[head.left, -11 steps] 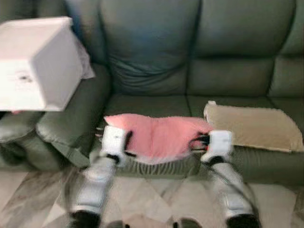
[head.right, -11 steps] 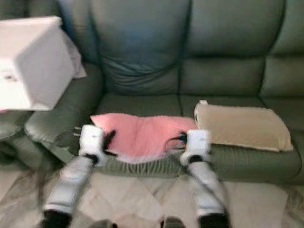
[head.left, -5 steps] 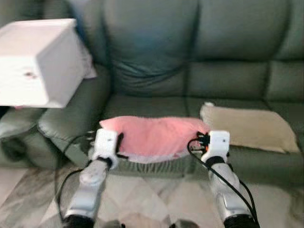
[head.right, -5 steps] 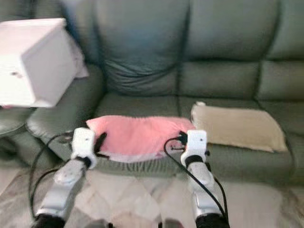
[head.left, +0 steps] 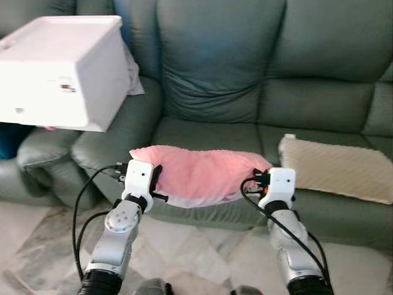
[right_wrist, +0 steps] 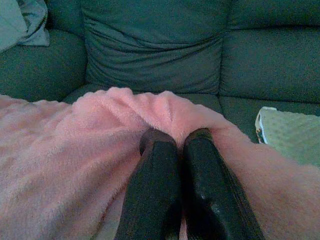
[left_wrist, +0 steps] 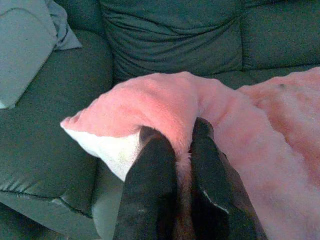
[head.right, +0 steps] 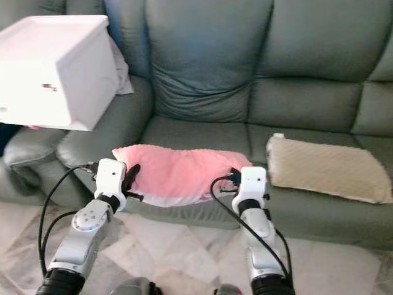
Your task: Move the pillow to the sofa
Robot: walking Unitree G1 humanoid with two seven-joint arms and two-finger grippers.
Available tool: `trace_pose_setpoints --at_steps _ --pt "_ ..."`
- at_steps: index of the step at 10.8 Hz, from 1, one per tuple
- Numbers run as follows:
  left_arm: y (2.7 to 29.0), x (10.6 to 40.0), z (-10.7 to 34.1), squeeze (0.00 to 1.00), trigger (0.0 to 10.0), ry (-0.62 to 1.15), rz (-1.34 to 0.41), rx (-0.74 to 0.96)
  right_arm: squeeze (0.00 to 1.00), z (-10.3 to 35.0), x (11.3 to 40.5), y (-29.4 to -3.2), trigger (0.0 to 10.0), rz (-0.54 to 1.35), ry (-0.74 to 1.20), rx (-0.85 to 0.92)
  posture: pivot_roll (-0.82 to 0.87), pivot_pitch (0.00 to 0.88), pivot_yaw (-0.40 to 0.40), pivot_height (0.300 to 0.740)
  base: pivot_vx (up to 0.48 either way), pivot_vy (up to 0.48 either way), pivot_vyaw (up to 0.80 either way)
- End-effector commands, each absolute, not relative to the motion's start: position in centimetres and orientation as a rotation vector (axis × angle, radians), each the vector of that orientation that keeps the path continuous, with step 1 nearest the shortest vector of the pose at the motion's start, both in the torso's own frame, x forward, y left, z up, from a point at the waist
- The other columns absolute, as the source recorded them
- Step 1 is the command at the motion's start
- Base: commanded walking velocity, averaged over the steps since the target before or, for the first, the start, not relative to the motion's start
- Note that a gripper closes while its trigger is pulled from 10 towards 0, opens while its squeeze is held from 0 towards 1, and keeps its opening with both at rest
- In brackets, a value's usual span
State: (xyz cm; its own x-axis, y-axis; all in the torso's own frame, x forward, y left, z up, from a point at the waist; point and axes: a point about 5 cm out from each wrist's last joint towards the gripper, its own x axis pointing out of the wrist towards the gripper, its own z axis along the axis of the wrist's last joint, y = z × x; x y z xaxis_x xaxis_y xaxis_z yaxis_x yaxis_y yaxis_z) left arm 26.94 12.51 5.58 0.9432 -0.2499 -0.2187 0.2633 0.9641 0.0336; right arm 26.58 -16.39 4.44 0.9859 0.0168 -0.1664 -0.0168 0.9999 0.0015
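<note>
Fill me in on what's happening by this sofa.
The robot holds a pink pillow between both arms, the left gripper pinching one end and the right gripper the other. The pillow hangs at the front edge of the green sofa, beside a beige pillow lying on the seat.

Living room (green sofa)

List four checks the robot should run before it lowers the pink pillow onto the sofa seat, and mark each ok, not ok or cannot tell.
1. Left tool pinches the pillow at its end: ok.
2. Right tool pinches the other end: ok.
3. Pillow is over the sofa seat's front edge: ok.
4. Landing spot is free of the beige cushion: ok.
5. White box on the armrest keeps off the left arm: ok.
</note>
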Motion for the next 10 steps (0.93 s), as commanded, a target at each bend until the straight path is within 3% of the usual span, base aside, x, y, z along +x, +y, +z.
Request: trace_pose_setpoints --at_steps 1,4,10 --pt "12.24 27.02 5.78 0.00 10.0 0.202 -0.279 0.066 0.00 4.95 27.07 -16.34 10.0 0.020 0.143 -0.004 0.00 0.000 0.011 0.740 0.000 0.356 0.00" --pt "12.14 26.96 5.79 0.00 10.0 0.201 -0.287 0.063 0.00 5.12 27.31 -15.97 10.0 0.032 0.137 -0.002 0.00 0.000 0.008 0.740 0.000 0.320 0.00" --pt "11.25 26.80 6.04 0.00 10.0 0.177 -0.330 0.041 0.00 5.18 27.38 -15.68 10.0 0.041 0.134 0.000 0.00 0.000 0.008 0.740 0.000 0.000 0.00"
